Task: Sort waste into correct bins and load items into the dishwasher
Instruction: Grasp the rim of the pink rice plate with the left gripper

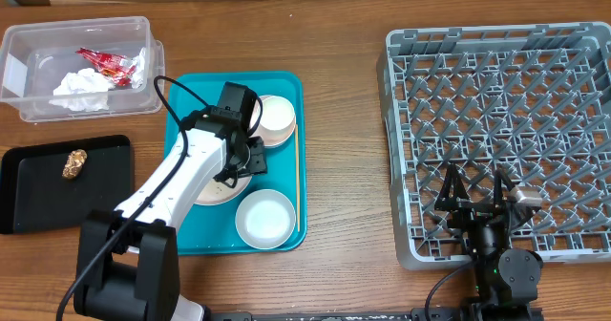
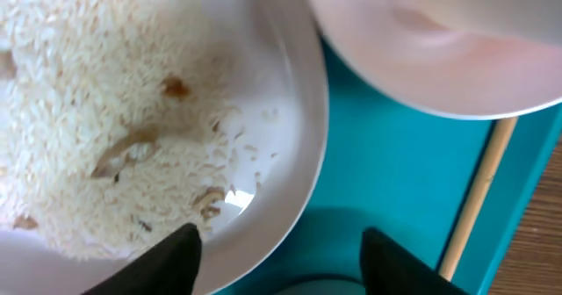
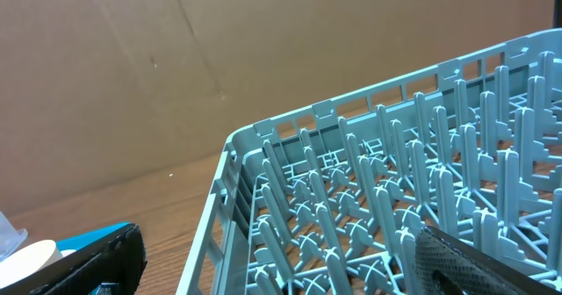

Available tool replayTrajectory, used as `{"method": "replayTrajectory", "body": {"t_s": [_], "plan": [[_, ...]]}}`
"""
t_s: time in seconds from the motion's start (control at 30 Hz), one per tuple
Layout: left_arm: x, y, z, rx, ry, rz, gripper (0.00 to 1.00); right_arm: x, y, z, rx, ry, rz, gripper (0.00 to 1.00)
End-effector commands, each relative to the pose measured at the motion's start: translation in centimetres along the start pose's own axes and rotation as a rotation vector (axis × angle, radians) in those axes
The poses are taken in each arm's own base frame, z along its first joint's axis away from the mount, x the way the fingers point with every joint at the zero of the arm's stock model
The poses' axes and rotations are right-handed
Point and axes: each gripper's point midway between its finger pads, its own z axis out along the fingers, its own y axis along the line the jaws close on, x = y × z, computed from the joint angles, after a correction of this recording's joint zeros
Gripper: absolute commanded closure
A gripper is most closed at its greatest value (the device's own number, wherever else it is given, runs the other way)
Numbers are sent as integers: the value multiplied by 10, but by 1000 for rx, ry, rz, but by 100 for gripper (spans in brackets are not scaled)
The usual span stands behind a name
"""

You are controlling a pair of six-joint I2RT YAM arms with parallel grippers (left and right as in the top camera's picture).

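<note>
The large pale pink plate (image 1: pixel 212 193) lies on the teal tray (image 1: pixel 196 84) with white rice scraps and brownish bits (image 2: pixel 97 128) on it. My left gripper (image 1: pixel 250 157) is open, its fingers (image 2: pixel 281 247) straddling the plate's rim (image 2: pixel 303 154). The small pink saucer (image 1: pixel 275 118) lies just beyond, close in the left wrist view (image 2: pixel 439 40). The white bowl (image 1: pixel 264 218) sits at the tray's front. The chopstick (image 1: pixel 297 168) lies along the tray's right edge (image 2: pixel 479 198). My right gripper (image 1: pixel 477 195) is open and empty above the grey rack's (image 1: pixel 496 92) near-left corner (image 3: pixel 281 260).
The clear tub (image 1: pixel 143 27) at the back left holds the red wrapper (image 1: pixel 105 65) and the white napkin (image 1: pixel 81 92). The black tray (image 1: pixel 38 187) at the left holds one brown scrap (image 1: pixel 74 163). Bare wood lies between the teal tray and the rack.
</note>
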Motion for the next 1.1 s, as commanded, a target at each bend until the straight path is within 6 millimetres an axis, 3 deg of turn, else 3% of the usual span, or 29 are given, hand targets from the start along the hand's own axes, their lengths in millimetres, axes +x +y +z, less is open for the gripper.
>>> {"method": "replayTrajectory", "body": {"t_s": [0.0,0.17,0.27,0.4,0.7,0.83,1.07], "plan": [[7,9,6,-45,23,13,39,2,-1,0,0,-4,-3,0],[21,15,22,-51,43,18,48,2,-1,0,0,-4,-3,0],[23,19,35,-57,16,20,48,2,-1,0,0,-4,-3,0],[20,19,37,-59,-4,21,58,2,-1,0,0,-4,-3,0],[20,19,37,-58,-2,63,69,2,-1,0,0,-4,-3,0],[21,19,37,-59,-1,63,83,2,-1,0,0,-4,-3,0],[20,19,37,-57,-5,63,96,2,-1,0,0,-4,-3,0]]}}
